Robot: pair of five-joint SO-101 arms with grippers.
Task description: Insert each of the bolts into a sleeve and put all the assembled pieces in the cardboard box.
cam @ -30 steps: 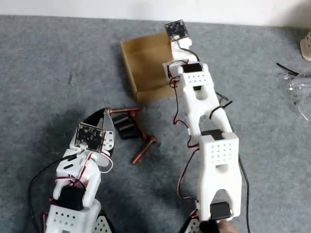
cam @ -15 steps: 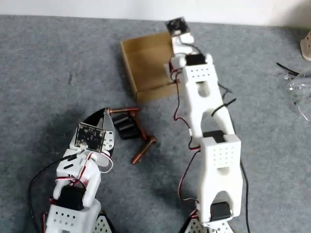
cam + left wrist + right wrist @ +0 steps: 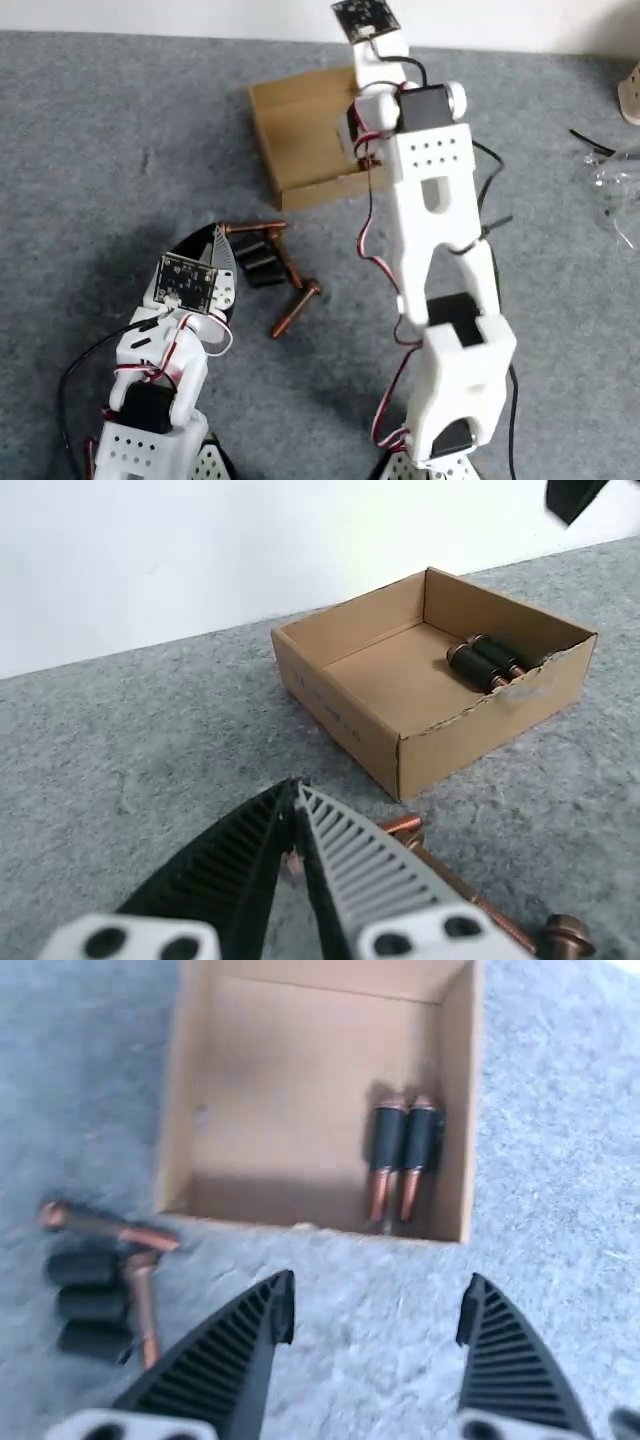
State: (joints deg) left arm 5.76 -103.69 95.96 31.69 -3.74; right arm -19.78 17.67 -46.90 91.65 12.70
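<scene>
Loose copper bolts (image 3: pixel 296 307) and black sleeves (image 3: pixel 258 258) just 4 o'clock of the pinched-shut, empty left gripper (image 3: pixel 222 233). Partly open, empty right gripper (image 3: pixel 380 1295) off by the brown cardboard box (image 3: pixel 266 135).

Open cardboard box (image 3: pixel 176 1090) holds two sleeved copper bolts (image 3: pixel 402 1150) side by side. Near the box lie three loose black sleeves (image 3: pixel 88 1305) and bare copper bolts (image 3: pixel 295 306).

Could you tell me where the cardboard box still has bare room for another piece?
Most of the cardboard box floor is bare, from the two assembled pieces along one wall to the opposite wall. Crowded: loose bolts and sleeves just outside.
</scene>
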